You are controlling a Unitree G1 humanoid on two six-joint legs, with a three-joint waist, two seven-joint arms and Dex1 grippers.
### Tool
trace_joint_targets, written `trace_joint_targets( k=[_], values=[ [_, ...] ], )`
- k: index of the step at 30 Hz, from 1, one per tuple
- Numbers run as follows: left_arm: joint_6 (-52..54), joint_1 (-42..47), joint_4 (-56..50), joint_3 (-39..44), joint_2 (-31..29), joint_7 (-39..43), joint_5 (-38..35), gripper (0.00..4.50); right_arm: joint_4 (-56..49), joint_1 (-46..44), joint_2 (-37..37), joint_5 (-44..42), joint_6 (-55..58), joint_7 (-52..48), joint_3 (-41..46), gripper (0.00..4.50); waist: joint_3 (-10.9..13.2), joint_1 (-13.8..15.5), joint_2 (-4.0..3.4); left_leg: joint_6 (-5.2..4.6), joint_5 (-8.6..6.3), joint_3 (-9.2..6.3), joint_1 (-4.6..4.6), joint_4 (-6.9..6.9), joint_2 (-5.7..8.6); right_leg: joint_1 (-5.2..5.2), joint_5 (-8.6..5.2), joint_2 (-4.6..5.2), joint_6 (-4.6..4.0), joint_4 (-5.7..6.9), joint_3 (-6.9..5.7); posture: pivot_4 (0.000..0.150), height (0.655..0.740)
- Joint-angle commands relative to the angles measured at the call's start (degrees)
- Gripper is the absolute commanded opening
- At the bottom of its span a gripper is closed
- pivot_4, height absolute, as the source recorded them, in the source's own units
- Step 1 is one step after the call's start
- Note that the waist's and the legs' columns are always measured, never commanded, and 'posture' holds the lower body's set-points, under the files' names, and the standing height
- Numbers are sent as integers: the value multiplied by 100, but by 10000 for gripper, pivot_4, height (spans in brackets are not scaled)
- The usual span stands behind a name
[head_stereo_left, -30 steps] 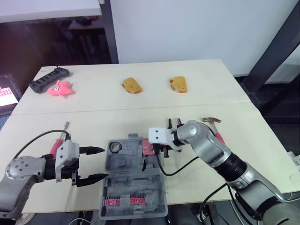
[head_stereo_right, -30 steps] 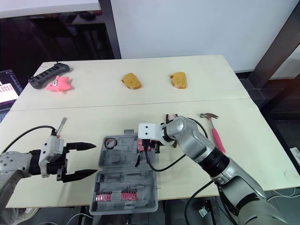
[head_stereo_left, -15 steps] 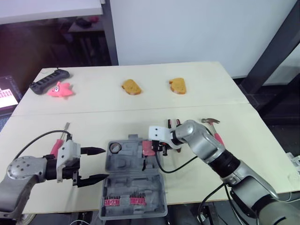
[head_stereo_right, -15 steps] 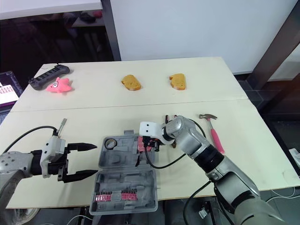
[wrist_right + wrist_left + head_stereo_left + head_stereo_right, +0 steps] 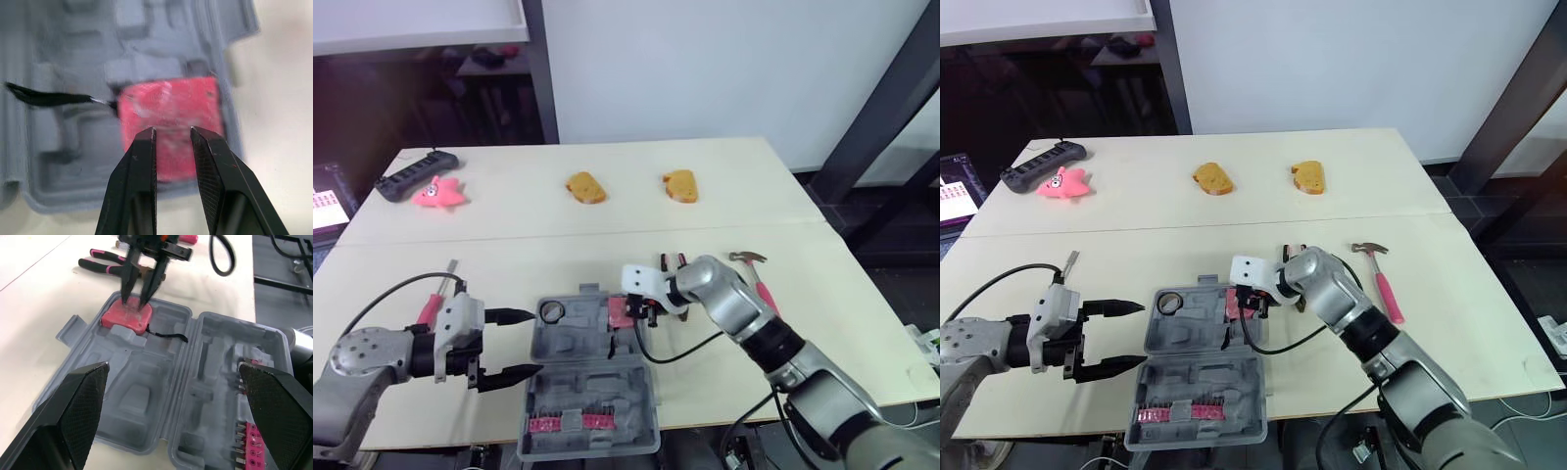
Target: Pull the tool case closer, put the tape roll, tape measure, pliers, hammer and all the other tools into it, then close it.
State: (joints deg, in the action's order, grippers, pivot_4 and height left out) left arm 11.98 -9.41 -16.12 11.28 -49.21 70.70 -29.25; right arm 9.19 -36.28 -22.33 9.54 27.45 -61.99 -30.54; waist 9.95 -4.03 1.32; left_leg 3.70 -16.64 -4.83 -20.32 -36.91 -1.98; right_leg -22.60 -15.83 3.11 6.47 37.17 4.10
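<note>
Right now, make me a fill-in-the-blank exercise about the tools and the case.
The tool case lies ___ on the table.
The pink tape measure sits ___ the case, under the right pincer.
The hammer lies on the case's ___ side, by the robot's own sides.
The left pincer holds ___.
Missing words: open; inside; right; nothing.

Robot's left arm (image 5: 372, 357) sits low and bent at its left side, the left gripper (image 5: 521, 343) held level and pointing toward the robot's right, its two black fingers spread wide apart. The right arm (image 5: 744, 315) reaches forward and folds inward at the elbow, wrist turned down. The right gripper (image 5: 172, 133) points downward with its fingers narrowly parted, a slim gap between the tips.
</note>
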Motion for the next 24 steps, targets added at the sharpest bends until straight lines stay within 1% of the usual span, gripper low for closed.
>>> trace_joint_targets(
  k=[1, 4, 9, 14, 17, 21, 24],
  values=[
    [-26, 7, -170, 60, 8, -26, -55, 45000, 117, 266, 63, -276, -585, 93, 196, 11839, 3, -2, -3, 0, 0, 0, -3, 0, 0, -4, 0, 0, 0, 0, 1, 1500, 7400],
    [-33, 31, -152, 53, 6, -16, -49, 45000, -304, 564, 137, -910, -698, 95, 817, 11839, 26, 9, -22, 0, 0, 0, -16, 0, 0, -16, 1, 0, 1, 1, 1, 1500, 7400],
    [-32, 62, -141, 27, 16, -14, -41, 45000, -248, 680, 394, -1088, -780, 507, 1046, 11839, 66, 2, -41, 0, 0, 1, -31, -5, 1, -29, 5, 0, 8, 2, 3, 1500, 7400],
    [5, 86, -172, 28, 7, -20, -59, 45000, 119, 664, 474, -977, -677, 827, 1031, 11839, 69, 7, -46, 0, 0, 1, -39, -2, 0, -37, 5, 0, 8, 2, 3, 1500, 7400],
    [-2, 91, -154, 36, -5, -7, -55, 45000, 477, 640, 377, -703, -591, 955, 829, 11839, 70, 11, -47, 1, 1, 0, -68, -10, 1, -61, 11, 0, 16, 3, 3, 1500, 7400],
    [9, 104, -169, 32, -7, -17, -55, 45000, 942, 631, 299, -471, -20, 978, 554, 11839, 67, 7, -47, 1, 1, 0, -75, -12, 1, -69, 12, 0, 16, 5, 2, 1500, 7400],
    [17, 106, -178, 39, 1, -35, -61, 45000, 1100, 633, 393, -535, 519, 1106, 541, 11839, 63, 9, -45, 1, 1, 0, -62, -12, 1, -53, 9, 0, 11, 4, 2, 1500, 7400]
  ],
)
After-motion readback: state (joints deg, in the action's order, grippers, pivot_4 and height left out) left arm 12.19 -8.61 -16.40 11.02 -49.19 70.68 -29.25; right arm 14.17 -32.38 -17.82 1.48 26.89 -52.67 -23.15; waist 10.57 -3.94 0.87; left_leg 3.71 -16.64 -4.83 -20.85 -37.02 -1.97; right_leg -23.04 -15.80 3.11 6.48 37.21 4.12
